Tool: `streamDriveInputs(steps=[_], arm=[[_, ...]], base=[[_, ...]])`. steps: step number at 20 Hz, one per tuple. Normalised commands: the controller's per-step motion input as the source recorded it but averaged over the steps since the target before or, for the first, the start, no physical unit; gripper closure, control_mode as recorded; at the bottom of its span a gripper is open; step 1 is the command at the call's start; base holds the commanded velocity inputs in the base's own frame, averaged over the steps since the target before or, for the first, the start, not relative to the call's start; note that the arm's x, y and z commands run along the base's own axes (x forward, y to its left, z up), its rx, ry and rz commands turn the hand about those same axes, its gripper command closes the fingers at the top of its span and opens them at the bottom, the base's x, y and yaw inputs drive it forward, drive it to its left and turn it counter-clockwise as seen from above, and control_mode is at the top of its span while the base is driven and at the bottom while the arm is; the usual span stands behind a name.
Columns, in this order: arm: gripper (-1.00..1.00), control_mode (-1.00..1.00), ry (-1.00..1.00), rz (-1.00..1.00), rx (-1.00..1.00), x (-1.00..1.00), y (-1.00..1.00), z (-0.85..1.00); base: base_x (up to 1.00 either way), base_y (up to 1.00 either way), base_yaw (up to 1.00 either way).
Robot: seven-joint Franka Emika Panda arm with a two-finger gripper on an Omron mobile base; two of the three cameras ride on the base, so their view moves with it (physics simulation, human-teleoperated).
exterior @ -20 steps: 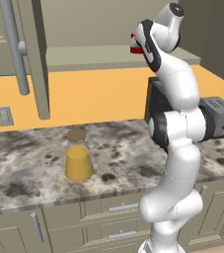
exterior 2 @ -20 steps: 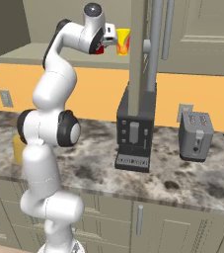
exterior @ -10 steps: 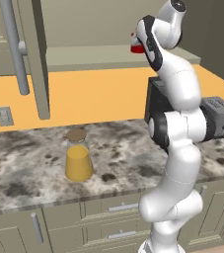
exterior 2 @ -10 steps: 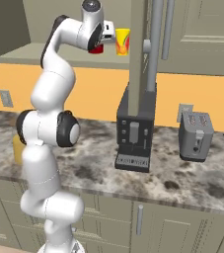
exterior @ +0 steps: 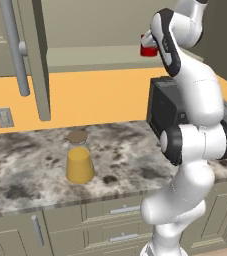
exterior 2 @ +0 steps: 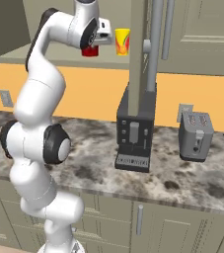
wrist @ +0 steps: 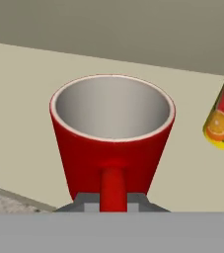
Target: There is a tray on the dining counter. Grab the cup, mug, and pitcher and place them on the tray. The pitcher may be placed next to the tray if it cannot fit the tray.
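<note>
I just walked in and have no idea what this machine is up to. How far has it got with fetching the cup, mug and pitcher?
Nothing looks delivered. The gripper is shut on the handle of the red mug, up on a shelf inside the cabinet. The yellow cup stands beside it on that shelf, untouched, and the pitcher sits on the counter below. All three have yet to be carried over.

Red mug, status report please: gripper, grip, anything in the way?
Gripper shut on the red mug's handle, up on the cabinet shelf. Yellow cup close beside it, not touching. Pitcher on the counter below, untouched.
</note>
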Motion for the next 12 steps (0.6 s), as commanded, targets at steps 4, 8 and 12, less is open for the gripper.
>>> streamDriveInputs(steps=[4, 8, 12], arm=[[1.0, -1.0, 0.0, 0.0, 0.0, -1.0, 0.0, -0.15], [1.0, -1.0, -0.02, 0.0, 0.0, -1.0, 0.0, -0.41], [1.0, -1.0, -0.01, 0.0, 0.0, -1.0, 0.0, -0.51]], base=[[0.0, 0.0, 0.0], [0.0, 0.0, 0.0], [0.0, 0.0, 0.0]])
